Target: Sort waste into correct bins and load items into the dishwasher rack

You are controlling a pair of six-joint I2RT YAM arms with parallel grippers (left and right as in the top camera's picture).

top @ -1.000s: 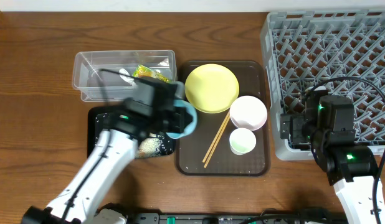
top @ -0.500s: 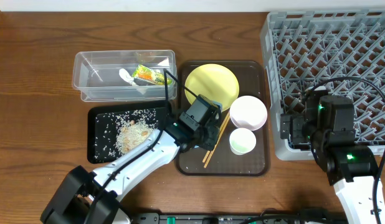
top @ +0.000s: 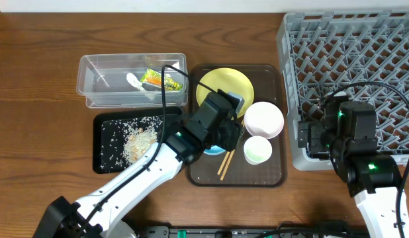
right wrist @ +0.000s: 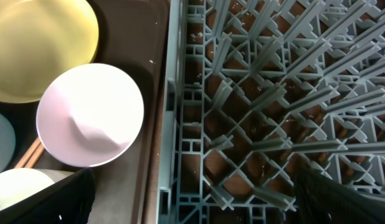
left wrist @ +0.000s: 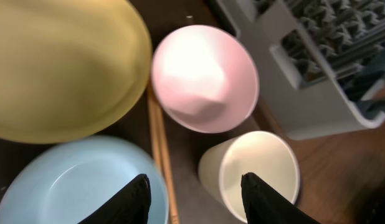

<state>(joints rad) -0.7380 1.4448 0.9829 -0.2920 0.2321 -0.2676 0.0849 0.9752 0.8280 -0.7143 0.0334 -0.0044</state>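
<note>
The brown wooden worktop [top: 39,99] holds everything, and the brown tray [top: 257,175] in the middle is the thing to go by. At the near right of the brown tray stands the small white cup [left wrist: 258,174]. Beside it lie the chopsticks [left wrist: 158,143], and at the near left sits the light-blue bowl [left wrist: 68,180]. The left fingers [left wrist: 135,202] hang just above this end of the tray. They are spread apart and hold nothing.

A bit farther in is the white bowl [left wrist: 205,74], and at the far end is the yellow plate [left wrist: 61,62]. Left of the tray, the black tray [top: 102,162] has the rice [top: 139,139]. Behind it, the clear tub [top: 92,82] has the wrapper [top: 158,79] and the white scrap [top: 133,80]. So the trash looks done.

Right of the tray is the grey rack [top: 363,39], with no dishes showing in it. The right fingers [right wrist: 55,199] are wide apart at its near left edge.

I think the dishes go next. Put one finger inside the white cup's rim and one outside. Pinch it firmly and lift straight up, so the chopsticks and the blue bowl do not get bumped. Then carry it level to the rack
</note>
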